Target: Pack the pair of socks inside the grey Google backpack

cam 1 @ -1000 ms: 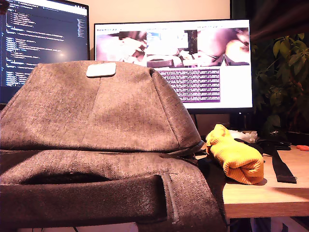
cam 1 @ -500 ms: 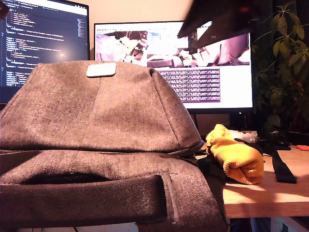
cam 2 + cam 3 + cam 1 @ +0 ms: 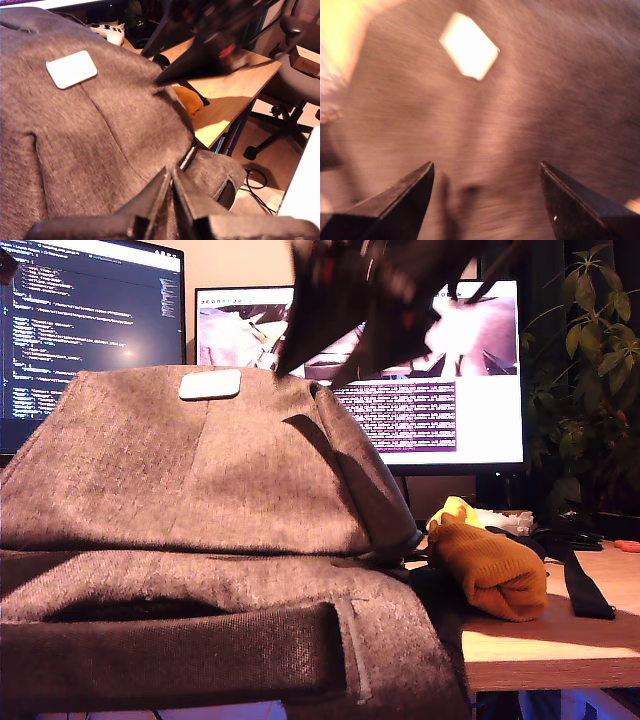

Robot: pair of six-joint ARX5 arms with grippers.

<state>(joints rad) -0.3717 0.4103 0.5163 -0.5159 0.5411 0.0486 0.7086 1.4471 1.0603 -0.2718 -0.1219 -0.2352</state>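
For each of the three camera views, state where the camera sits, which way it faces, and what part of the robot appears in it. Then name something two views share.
Exterior view: low at desk level, facing the grey backpack, socks and monitors; a blurred arm crosses above.
First wrist view: above the backpack, looking down across it towards the desk edge; my first gripper shut, another arm beyond.
Second wrist view: close over the backpack fabric; my second gripper open.
Shared: the white patch shows in all three.

first claw [image 3: 170,175]: jaws pressed together, nothing between, tips angled down | second claw [image 3: 485,172]: jaws spread wide, empty, motion-blurred | second arm [image 3: 370,300]: blurred, high in exterior view, pointing down toward its left
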